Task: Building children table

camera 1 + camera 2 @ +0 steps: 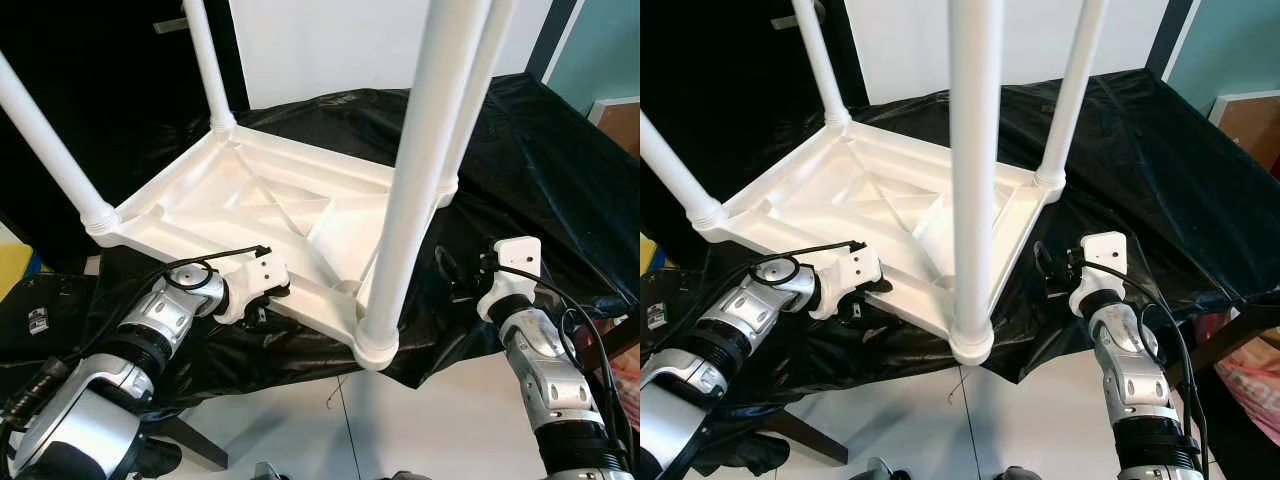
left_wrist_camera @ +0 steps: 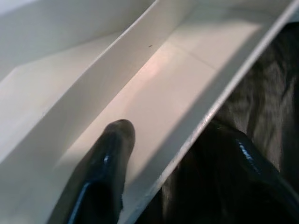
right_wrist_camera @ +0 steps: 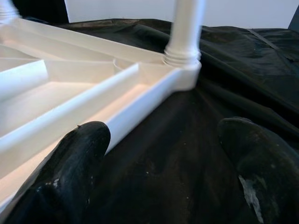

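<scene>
A white plastic children's table (image 1: 262,196) lies upside down on a black cloth (image 1: 540,160), with all its legs pointing up. The nearest leg (image 1: 412,190) stands at the front corner. My left gripper (image 1: 268,288) is at the near left rim (image 2: 196,130). One finger (image 2: 110,158) lies inside the underside channel and the other outside on the cloth, open around the rim. My right gripper (image 3: 163,144) is open, low over the cloth beside the table's right edge (image 3: 140,105). One of its fingertips (image 3: 79,149) is close to that rim.
The cloth-covered surface ends just in front of the table's near corner, with pale floor (image 1: 430,420) below. A black bag (image 1: 40,310) lies at the left. A brown box (image 1: 620,115) stands at the far right, and a white wall is behind.
</scene>
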Robot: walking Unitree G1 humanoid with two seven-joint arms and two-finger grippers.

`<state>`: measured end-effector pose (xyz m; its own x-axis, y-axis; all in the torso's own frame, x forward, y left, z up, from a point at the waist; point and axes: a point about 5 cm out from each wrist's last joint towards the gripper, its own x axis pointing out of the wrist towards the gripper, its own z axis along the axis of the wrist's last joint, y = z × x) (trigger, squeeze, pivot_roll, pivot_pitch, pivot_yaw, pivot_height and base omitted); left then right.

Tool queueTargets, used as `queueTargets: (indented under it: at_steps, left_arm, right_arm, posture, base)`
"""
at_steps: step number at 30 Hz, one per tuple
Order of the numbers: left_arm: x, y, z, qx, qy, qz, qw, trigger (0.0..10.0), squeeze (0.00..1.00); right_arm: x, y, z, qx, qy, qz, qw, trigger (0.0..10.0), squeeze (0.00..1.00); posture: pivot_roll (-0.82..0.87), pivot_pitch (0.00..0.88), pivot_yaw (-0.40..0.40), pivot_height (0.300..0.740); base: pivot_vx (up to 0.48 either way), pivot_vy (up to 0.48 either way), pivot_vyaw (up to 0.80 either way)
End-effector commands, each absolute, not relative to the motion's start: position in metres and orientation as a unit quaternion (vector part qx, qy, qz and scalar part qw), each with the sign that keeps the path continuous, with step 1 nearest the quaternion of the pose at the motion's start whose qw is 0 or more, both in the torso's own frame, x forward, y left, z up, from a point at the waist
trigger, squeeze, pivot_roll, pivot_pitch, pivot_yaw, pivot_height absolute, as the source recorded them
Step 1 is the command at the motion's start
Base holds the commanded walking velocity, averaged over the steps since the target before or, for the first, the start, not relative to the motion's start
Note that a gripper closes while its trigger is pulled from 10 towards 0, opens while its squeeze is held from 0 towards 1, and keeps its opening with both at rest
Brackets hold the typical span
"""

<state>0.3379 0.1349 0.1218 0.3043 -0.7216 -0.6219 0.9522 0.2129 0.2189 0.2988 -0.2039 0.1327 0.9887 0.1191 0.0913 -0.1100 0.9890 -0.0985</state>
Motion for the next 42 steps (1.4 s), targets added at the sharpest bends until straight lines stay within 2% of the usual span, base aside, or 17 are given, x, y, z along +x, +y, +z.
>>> queueTargets:
  at_steps: [1, 6, 10, 11, 12, 13, 14, 15, 22, 23, 29, 30, 31, 32, 42]
  left_arm:
    - [0.345, 0.153, 0.122, 0.277, 0.21, -0.492, 0.798, 0.0, 0.0]
    - [0.349, 0.149, 0.123, 0.265, 0.199, -0.468, 0.819, 0.0, 0.0]
    - [0.353, 0.139, 0.125, 0.247, 0.167, -0.436, 0.849, 0.0, 0.0]
    - [0.354, 0.137, 0.126, 0.242, 0.158, -0.426, 0.857, 2.6, 0.0]
    - [0.354, 0.137, 0.126, 0.242, 0.158, -0.426, 0.857, 2.6, 0.0]
    - [0.356, 0.134, 0.127, 0.242, 0.145, -0.418, 0.863, 7.7, 0.0]
    - [0.356, 0.134, 0.127, 0.242, 0.145, -0.418, 0.863, 7.7, 0.0]
    - [0.357, 0.131, 0.128, 0.233, 0.141, -0.413, 0.869, 10.0, 0.0]
    - [0.357, 0.12, 0.129, 0.217, 0.121, -0.409, 0.878, 10.0, 0.0]
    - [0.357, 0.118, 0.131, 0.205, 0.114, -0.411, 0.881, 10.0, 1.0]
    - [0.358, 0.12, 0.14, 0.194, 0.095, -0.406, 0.888, 10.0, 1.0]
    - [0.357, 0.123, 0.145, 0.186, 0.083, -0.404, 0.892, 10.0, 0.93]
    - [0.357, 0.123, 0.145, 0.186, 0.083, -0.404, 0.892, 10.0, 0.93]
    - [0.356, 0.125, 0.152, 0.175, 0.063, -0.402, 0.896, 10.0, 0.0]
    - [0.34, 0.123, 0.176, 0.121, -0.014, -0.395, 0.911, 10.0, 0.0]
  right_arm:
    - [0.298, -0.206, 0.13, -0.047, -0.045, 0.053, 0.996, 10.0, 0.0]
    - [0.298, -0.207, 0.13, -0.045, -0.046, 0.045, 0.997, 10.0, 0.0]
    - [0.299, -0.208, 0.129, -0.038, -0.046, 0.021, 0.998, 10.0, 0.0]
    - [0.299, -0.209, 0.128, -0.037, -0.046, 0.015, 0.998, 10.0, 0.0]
    - [0.299, -0.209, 0.128, -0.037, -0.046, 0.015, 0.998, 10.0, 0.0]
    - [0.299, -0.209, 0.128, -0.036, -0.046, 0.01, 0.998, 10.0, 0.0]
    - [0.299, -0.209, 0.128, -0.036, -0.046, 0.01, 0.998, 10.0, 0.0]
    - [0.299, -0.21, 0.127, -0.034, -0.045, 0.005, 0.998, 10.0, 0.0]
    - [0.299, -0.213, 0.125, -0.032, -0.04, -0.015, 0.999, 10.0, 0.0]
    - [0.298, -0.215, 0.124, -0.031, -0.04, -0.018, 0.999, 10.0, 0.0]
    - [0.294, -0.216, 0.125, -0.026, -0.044, -0.008, 0.999, 10.0, 0.0]
    - [0.291, -0.218, 0.125, -0.025, -0.045, -0.004, 0.999, 10.0, 0.0]
    - [0.291, -0.218, 0.125, -0.025, -0.045, -0.004, 0.999, 10.0, 0.0]
    - [0.288, -0.22, 0.124, -0.024, -0.046, 0.0, 0.999, 10.0, 0.0]
    - [0.282, -0.217, 0.127, -0.017, -0.057, 0.026, 0.998, 10.0, 0.0]
  posture:
    - [-0.07, 0.046, 0.038, 0.74]
    - [-0.07, 0.052, 0.036, 0.74]
    - [-0.07, 0.057, 0.036, 0.74]
    - [-0.07, 0.057, 0.036, 0.74]
    - [-0.07, 0.057, 0.036, 0.74]
    - [-0.06, 0.062, 0.033, 0.74]
    - [-0.06, 0.062, 0.033, 0.74]
    - [-0.06, 0.062, 0.033, 0.74]
    - [-0.06, 0.075, 0.029, 0.74]
    - [-0.07, 0.081, 0.03, 0.74]
    - [-0.07, 0.088, 0.033, 0.74]
    - [-0.07, 0.094, 0.034, 0.74]
    - [-0.07, 0.094, 0.034, 0.74]
    - [-0.07, 0.097, 0.035, 0.74]
    - [-0.01, 0.126, 0.022, 0.74]
  base:
    - [0.0, 0.0, 0.0]
    - [0.0, 0.0, 0.0]
    - [0.0, 0.0, 0.0]
    - [0.0, 0.0, 0.0]
    - [0.0, 0.0, 0.0]
    - [0.0, 0.0, 0.0]
    - [0.0, 0.0, 0.0]
    - [0.0, 0.0, 0.0]
    - [0.0, 0.0, 0.0]
    - [0.0, 0.0, 0.0]
    - [0.0, 0.0, 0.0]
    - [0.0, 0.0, 0.0]
    - [0.0, 0.0, 0.0]
    - [0.0, 0.0, 0.0]
    - [0.0, 0.0, 0.0]
